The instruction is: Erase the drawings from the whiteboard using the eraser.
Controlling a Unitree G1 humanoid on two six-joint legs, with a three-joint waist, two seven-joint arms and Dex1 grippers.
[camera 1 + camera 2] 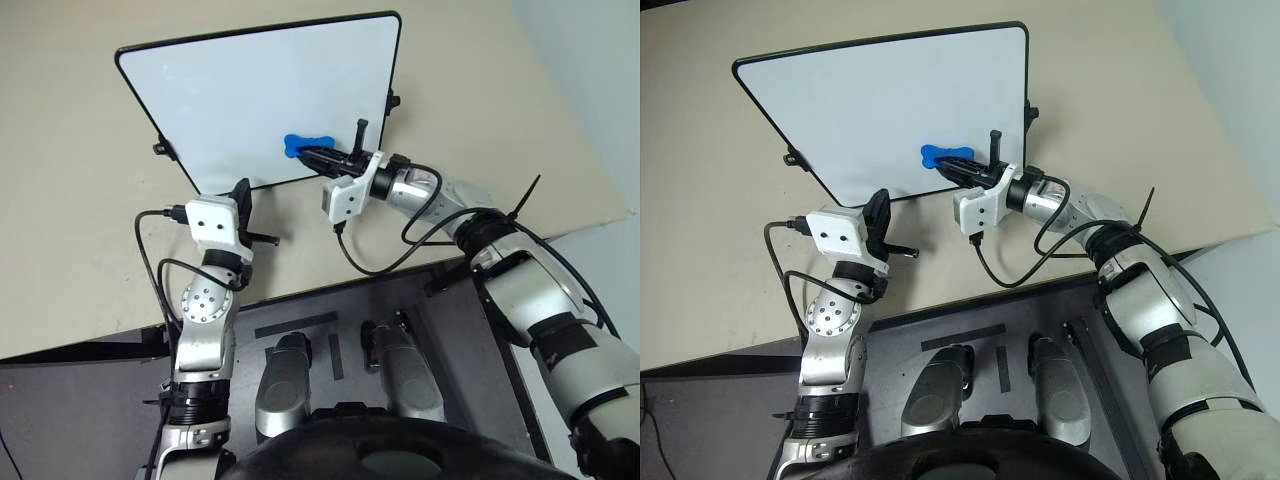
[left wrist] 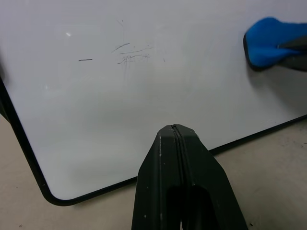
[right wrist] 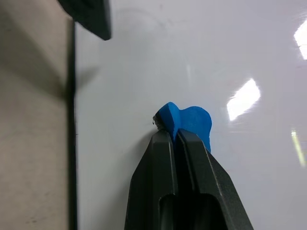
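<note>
Our right gripper (image 1: 318, 155) has its jaws clamped on the eraser (image 1: 298, 145), pressing it flat to the whiteboard (image 1: 240, 90) for wiping; left gripper (image 2: 176, 132) jaws together, idle.

My whiteboard (image 1: 240, 100) stands tilted on the beige counter (image 1: 80, 260), white with a thin black frame, rounded corners and small black side clips. The blue bone-shaped eraser (image 1: 298, 146) is held against its surface near the lower right edge. Thin dark pen lines (image 2: 129, 53) mark the board.
</note>
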